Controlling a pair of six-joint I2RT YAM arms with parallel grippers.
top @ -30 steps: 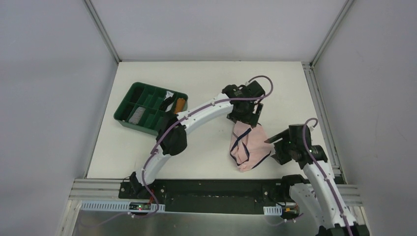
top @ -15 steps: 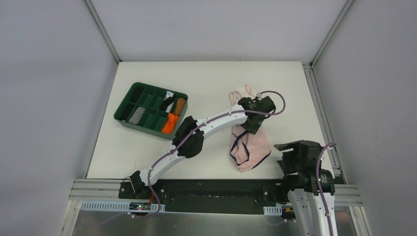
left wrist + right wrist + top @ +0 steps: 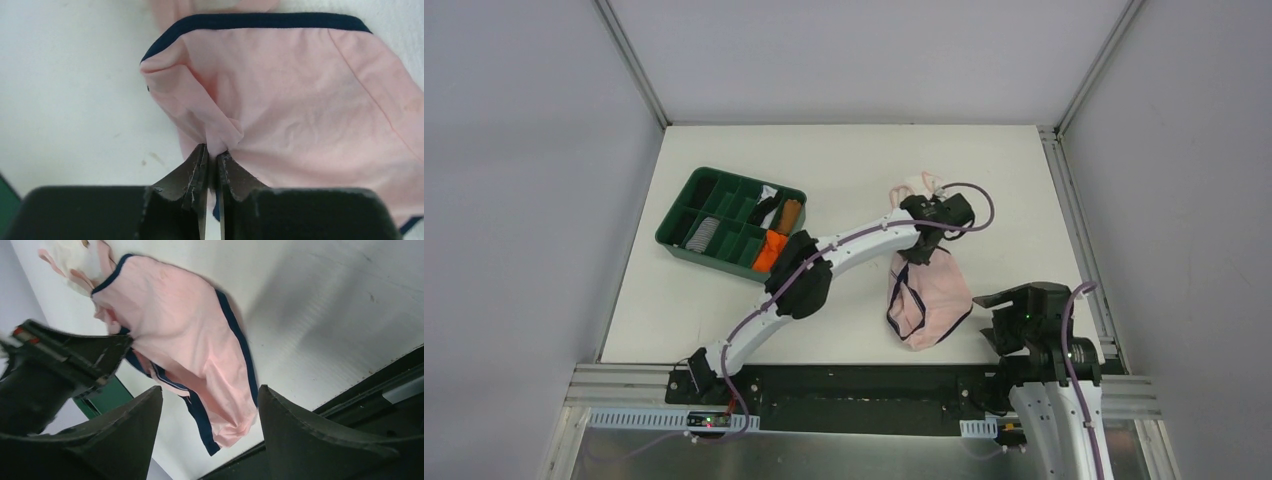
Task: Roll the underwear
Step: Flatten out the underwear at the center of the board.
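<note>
Left end effector [image 3: 211, 156]: I see its two fingers pressed together on a raised fold of the pink underwear [image 3: 310, 100]. The cloth peaks up between the tips.
Left arm: I have it stretched out across the counter [image 3: 844, 160] from the near left. Its wrist sits over the far end of the pink underwear.
Right end effector [image 3: 210, 389]: the fingers stand wide apart with nothing between them. It hangs near the counter's near edge, to the right of the pink underwear and clear of it.
Pink underwear: it lies mostly flat right of centre, with dark navy edging along its band and leg openings. The far part is bunched where the left fingers pinch it. The near end is folded over by the counter's near edge.
Paler underwear [image 3: 914, 188]: a crumpled pink-white heap just beyond the pink one. From the right wrist view the two look to be touching there, though I cannot tell how far they overlap.
Green tray [image 3: 686, 250]: it sits on the left of the counter, well apart from both pieces. It is divided into compartments.
Tray contents: an orange rolled cloth [image 3: 769, 252] sits in a near-right compartment and a brown one [image 3: 790, 213] just beyond it. A grey striped one [image 3: 704, 232] lies toward the left, and a black-and-white piece [image 3: 767, 200] in a far compartment.
</note>
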